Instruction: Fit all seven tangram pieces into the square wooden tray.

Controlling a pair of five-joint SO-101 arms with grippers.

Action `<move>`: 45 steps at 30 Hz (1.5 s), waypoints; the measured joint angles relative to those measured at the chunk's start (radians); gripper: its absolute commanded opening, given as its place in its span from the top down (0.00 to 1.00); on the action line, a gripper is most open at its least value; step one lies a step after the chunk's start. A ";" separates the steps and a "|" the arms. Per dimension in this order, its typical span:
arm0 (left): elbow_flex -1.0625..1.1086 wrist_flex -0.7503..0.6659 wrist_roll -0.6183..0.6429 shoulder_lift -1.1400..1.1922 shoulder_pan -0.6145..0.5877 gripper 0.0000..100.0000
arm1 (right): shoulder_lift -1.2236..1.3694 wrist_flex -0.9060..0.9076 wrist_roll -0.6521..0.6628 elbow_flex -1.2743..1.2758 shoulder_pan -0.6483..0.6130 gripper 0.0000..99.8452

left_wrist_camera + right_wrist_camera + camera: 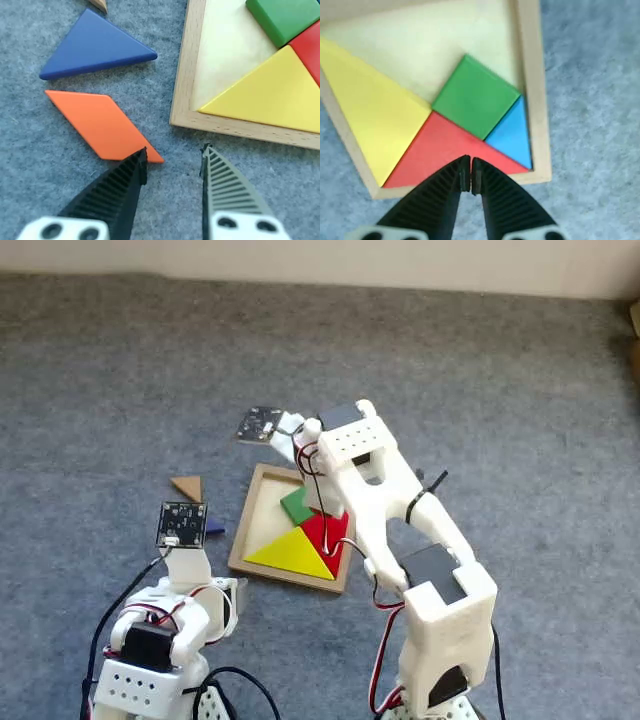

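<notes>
Square wooden tray (247, 515) sits mid-frame in the high view, part filled.
It holds a yellow triangle (290, 552), red triangle (325, 532), green square (297, 506) and light blue triangle (512, 137). Left of it on the grey carpet (500, 390) lie a blue triangle (95, 47), orange parallelogram (102, 125) and tan triangle (187, 486). The right hand (470, 172), pressed together, hangs over the red triangle; the left hand (174, 160), spread, is by the orange parallelogram.

Left gripper (172, 160) with jaws apart, black tip at corner of mid-frame orange parallelogram (102, 125), blue triangle (95, 45) beside it, wooden tray (182, 100) at frame's edge holding yellow triangle (270, 95)
</notes>
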 measured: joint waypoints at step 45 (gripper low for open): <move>0.000 0.000 0.000 0.000 0.000 0.82 | -1.350 -0.084 -0.364 0.898 0.258 0.99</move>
